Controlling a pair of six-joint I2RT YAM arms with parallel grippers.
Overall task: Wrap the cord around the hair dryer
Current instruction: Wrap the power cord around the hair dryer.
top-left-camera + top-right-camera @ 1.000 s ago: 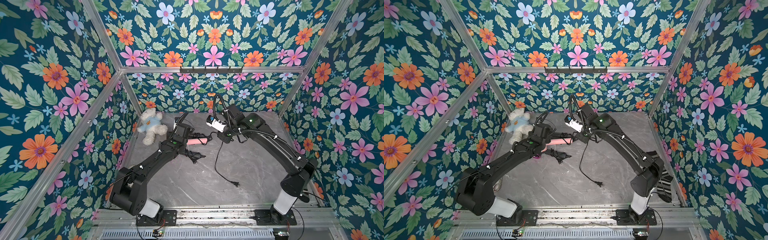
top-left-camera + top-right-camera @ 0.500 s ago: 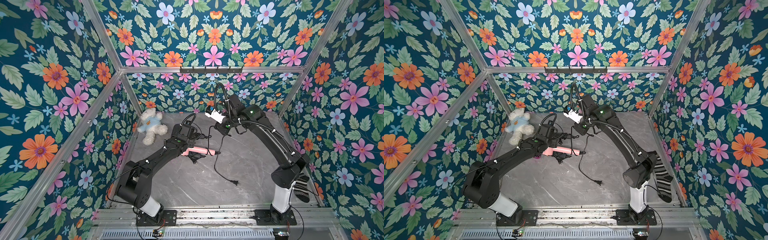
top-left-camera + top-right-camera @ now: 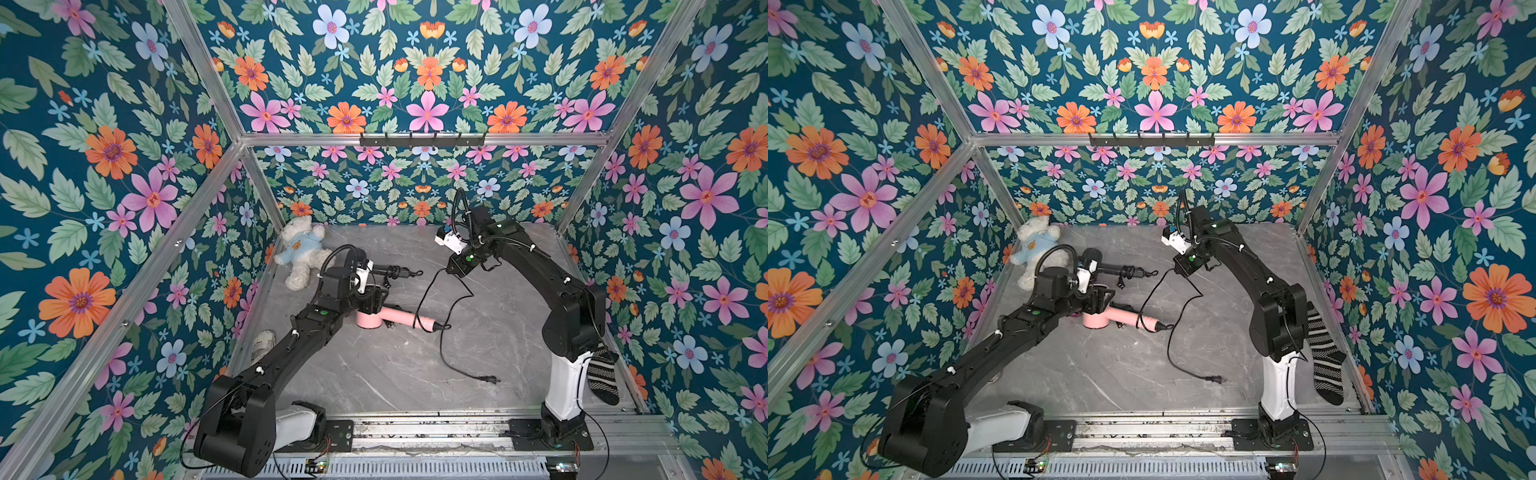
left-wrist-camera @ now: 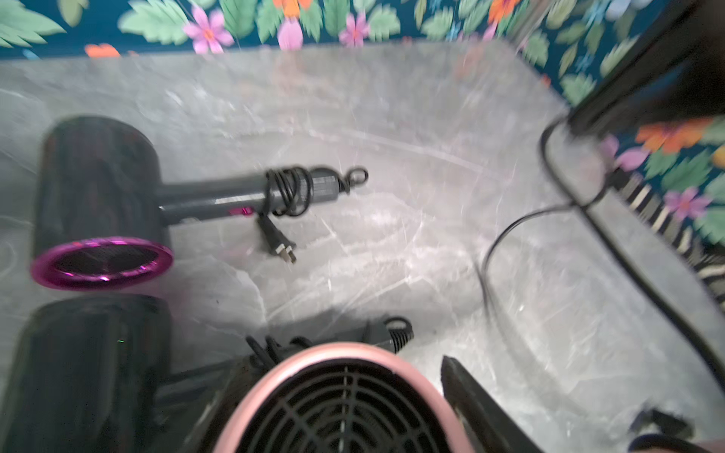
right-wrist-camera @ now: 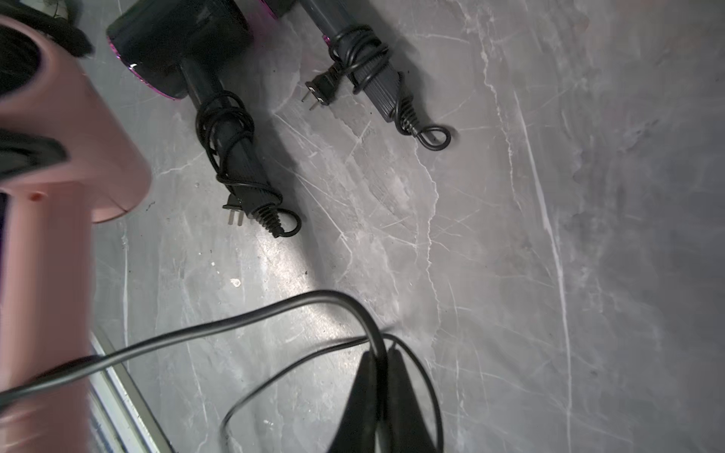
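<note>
The pink hair dryer (image 3: 392,319) (image 3: 1121,318) lies low over the grey floor, handle pointing right. My left gripper (image 3: 371,302) (image 3: 1099,302) is shut on its round head; the left wrist view shows its black rear grille (image 4: 345,404) at the bottom, with one finger (image 4: 470,396) beside it. The black cord (image 3: 428,291) (image 3: 1152,291) rises from the handle's end to my right gripper (image 3: 451,270) (image 3: 1177,270), then falls in a loose loop to its plug (image 3: 492,379) on the floor. In the right wrist view the right gripper (image 5: 378,359) is shut on the cord (image 5: 235,321).
Two dark hair dryers with wrapped cords (image 4: 98,204) (image 5: 219,117) (image 5: 365,66) lie behind the pink one. A teddy bear (image 3: 301,249) sits at the back left corner. A striped sock (image 3: 600,374) lies on the floor beside the right arm. Floral walls enclose the floor.
My left gripper has brought the pink dryer toward the front, away from the dark dryers. The right arm has lowered its gripper, still pinching the cord.
</note>
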